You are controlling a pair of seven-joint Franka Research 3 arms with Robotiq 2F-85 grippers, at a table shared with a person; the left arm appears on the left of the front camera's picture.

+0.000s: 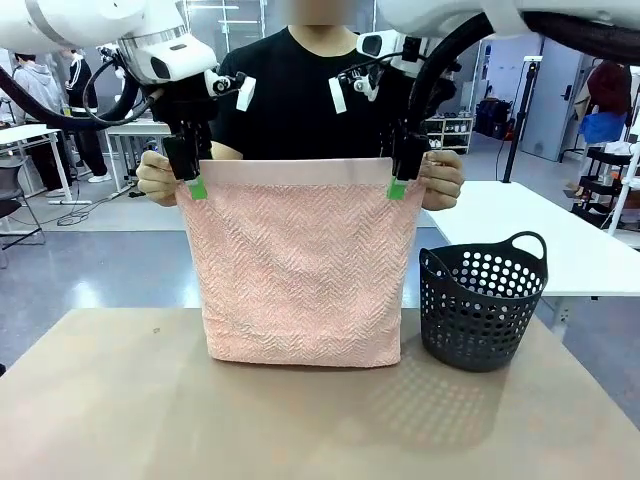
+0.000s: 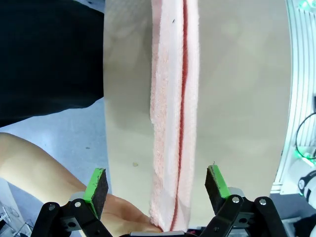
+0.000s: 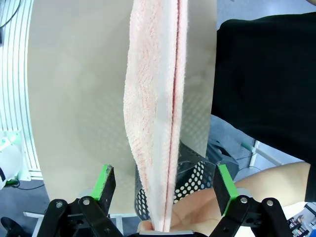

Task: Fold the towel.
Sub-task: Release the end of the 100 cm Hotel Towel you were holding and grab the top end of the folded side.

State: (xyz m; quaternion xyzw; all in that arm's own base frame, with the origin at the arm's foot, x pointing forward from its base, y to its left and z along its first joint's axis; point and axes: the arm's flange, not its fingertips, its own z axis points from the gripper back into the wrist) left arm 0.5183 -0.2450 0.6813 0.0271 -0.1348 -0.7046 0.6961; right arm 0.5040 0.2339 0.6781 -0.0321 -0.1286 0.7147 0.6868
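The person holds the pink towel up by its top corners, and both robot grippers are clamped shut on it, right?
Not clamped: the wrist views show the left gripper and right gripper open, straddling the towel. The rest is right.

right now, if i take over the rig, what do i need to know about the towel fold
Left gripper: jaws open, straddling the towel's top corner, not clamped; the person's hand holds that corner.
Right gripper: same at the other top corner, held by the person's other hand.
Towel hangs upright, lower edge at the table, basket beside it.
Done: looks doubled, two layers showing.
Left: clamp the corners, take it over, finish the fold.
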